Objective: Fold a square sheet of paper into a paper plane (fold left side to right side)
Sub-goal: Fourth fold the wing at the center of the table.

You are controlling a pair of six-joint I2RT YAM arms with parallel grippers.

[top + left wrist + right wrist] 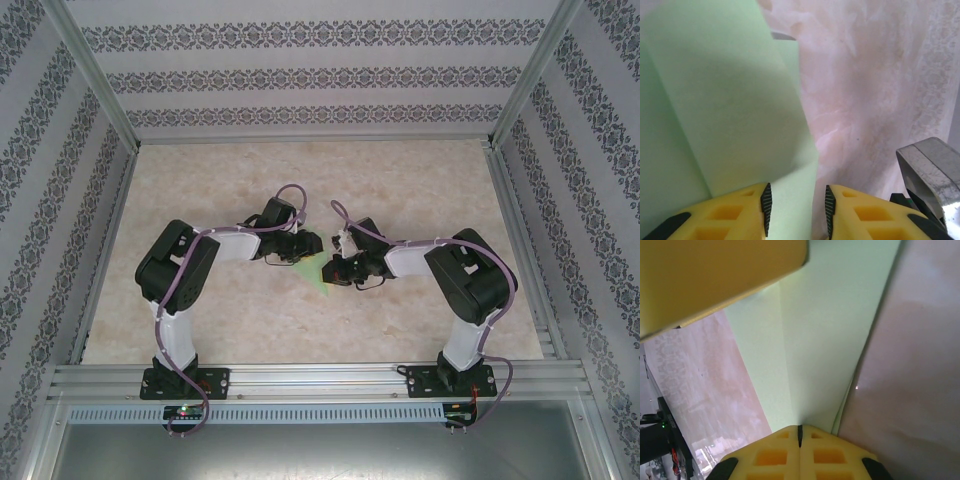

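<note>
Pale marbled surface (300,170); at its middle the paper plane (312,272) sits between the arms. The right tool (800,434) is pinched on it, while the left tool (798,206) stands apart, paper in its gap. Closing askew could skew the crease, and tugging could tear it.

Left arm (180,275): black rounded joint housings, white links between them. Right arm (468,280): same build, same colours. Lilac cables (158,318) run along each arm, with loose loops over wrists. Bases (185,381): black, blocky. Small green light (183,409) just below left base. Left gripper (795,207): yellow plastic fingers with square moulded recesses, black corner pieces, black ribbed pads (766,207) on inner faces. Right gripper (800,432): same yellow fingers, same recesses, black corners.
</note>
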